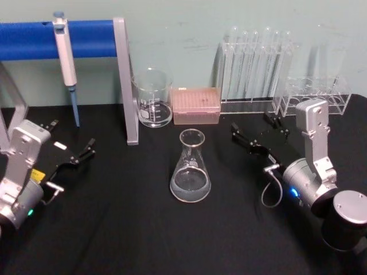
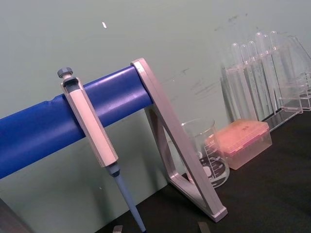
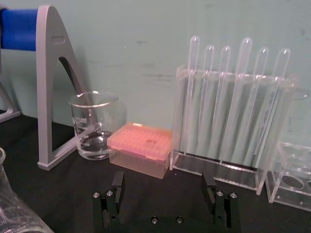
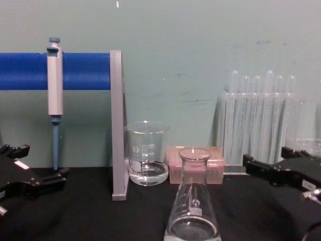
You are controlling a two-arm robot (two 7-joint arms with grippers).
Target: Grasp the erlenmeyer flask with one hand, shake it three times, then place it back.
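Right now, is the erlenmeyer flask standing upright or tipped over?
Upright: the erlenmeyer flask rests on its wide base on the black table, neck up, neither gripper touching it.

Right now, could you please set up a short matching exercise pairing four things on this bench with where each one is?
Things:
1. erlenmeyer flask
2. pipette
3. beaker
4. test tubes

Places:
A. upright in the clear rack at the back right
B. hanging on the blue bar
C. mid-table, between the left gripper and right gripper
D. between the grey stand leg and the pink tip box

Pairs: 1-C, 2-B, 3-D, 4-A
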